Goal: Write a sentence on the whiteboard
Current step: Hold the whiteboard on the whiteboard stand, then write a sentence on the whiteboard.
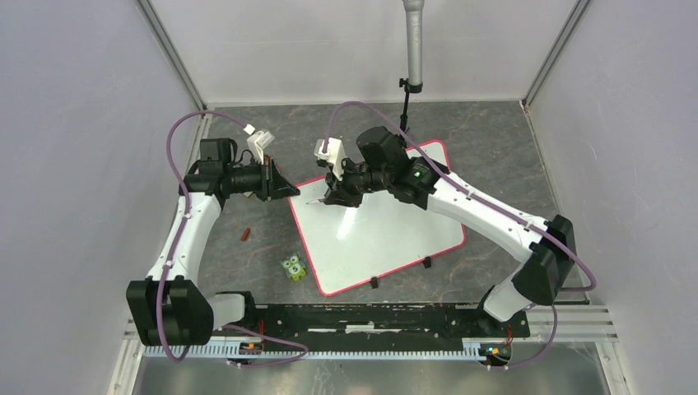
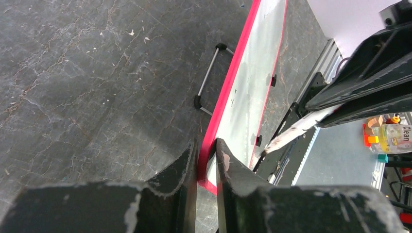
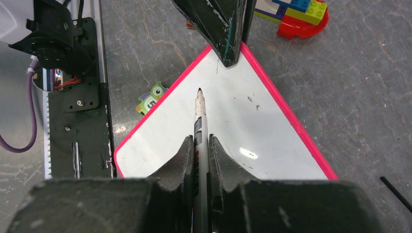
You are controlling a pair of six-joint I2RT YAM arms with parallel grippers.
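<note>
The whiteboard [image 1: 387, 222] lies skewed in the middle of the table, white with a red-pink frame. No writing shows on it; the sentence is not visible. My left gripper [image 1: 288, 191] is shut on the board's left corner, with its fingers either side of the red frame in the left wrist view [image 2: 206, 162]. My right gripper [image 1: 333, 197] is shut on a grey marker [image 3: 200, 121]. The marker's dark tip points at the board near that clamped corner. I cannot tell whether the tip touches the board. The board [image 3: 243, 131] fills the middle of the right wrist view.
A green owl toy [image 1: 293, 267] and a small brown-red piece [image 1: 245, 234] lie left of the board. Lego bricks [image 3: 296, 14] lie beyond the clamped corner. A black wire stand [image 2: 209, 77] lies by the board's edge. A camera pole [image 1: 414, 49] stands at the back.
</note>
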